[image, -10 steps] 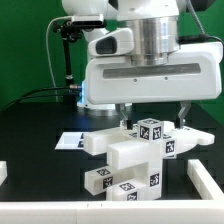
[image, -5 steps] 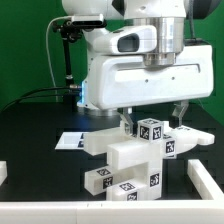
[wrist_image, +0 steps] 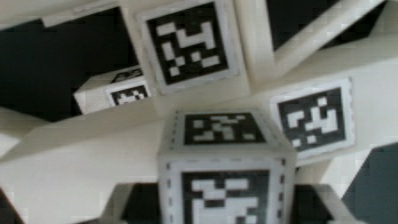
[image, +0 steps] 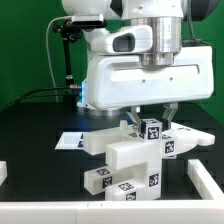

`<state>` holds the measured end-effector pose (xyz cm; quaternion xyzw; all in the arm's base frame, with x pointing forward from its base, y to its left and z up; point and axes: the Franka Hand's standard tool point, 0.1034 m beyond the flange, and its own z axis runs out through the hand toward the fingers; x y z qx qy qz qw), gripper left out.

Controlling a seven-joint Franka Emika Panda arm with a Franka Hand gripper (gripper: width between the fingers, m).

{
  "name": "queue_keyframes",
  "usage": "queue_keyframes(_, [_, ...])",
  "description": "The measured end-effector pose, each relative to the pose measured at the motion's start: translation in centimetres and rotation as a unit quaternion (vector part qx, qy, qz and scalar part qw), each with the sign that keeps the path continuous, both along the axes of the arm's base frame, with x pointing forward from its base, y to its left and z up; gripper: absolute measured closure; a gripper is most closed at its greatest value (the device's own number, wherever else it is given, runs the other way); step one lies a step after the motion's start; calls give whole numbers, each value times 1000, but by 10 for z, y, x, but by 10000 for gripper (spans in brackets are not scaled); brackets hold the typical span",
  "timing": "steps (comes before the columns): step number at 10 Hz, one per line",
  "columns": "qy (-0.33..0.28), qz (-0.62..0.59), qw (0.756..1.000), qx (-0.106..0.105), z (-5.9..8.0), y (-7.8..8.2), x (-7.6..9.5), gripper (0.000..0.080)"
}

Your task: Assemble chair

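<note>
The chair [image: 135, 152] is a cluster of chunky white tagged pieces in the middle of the black table. An upright tagged post [image: 150, 129] stands at its top. My gripper [image: 149, 116] hangs straight over it, one finger on each side of the post. In the wrist view the post [wrist_image: 222, 165] fills the middle, and dark fingers [wrist_image: 139, 200] stand at both its sides. The gripper is closing on the post. More tagged chair pieces [wrist_image: 187, 45] lie beyond it.
The tagged white blocks at the front are part of the chair. The marker board [image: 68, 141] lies flat behind it, toward the exterior view's left. White raised rims stand at the left edge [image: 3, 172] and the right edge [image: 206, 180]. A green wall is behind.
The gripper's fingers have closed inward from wide apart toward the sides of the post. The hand has turned. The chair pieces have shifted slightly.
</note>
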<state>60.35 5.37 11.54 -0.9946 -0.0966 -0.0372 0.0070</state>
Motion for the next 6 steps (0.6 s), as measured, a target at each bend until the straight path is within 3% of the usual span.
queue_keyframes(4, [0, -141, 990, 10, 0, -4, 1, 515])
queue_keyframes(6, [4, -252, 967, 26, 0, -11, 1, 515])
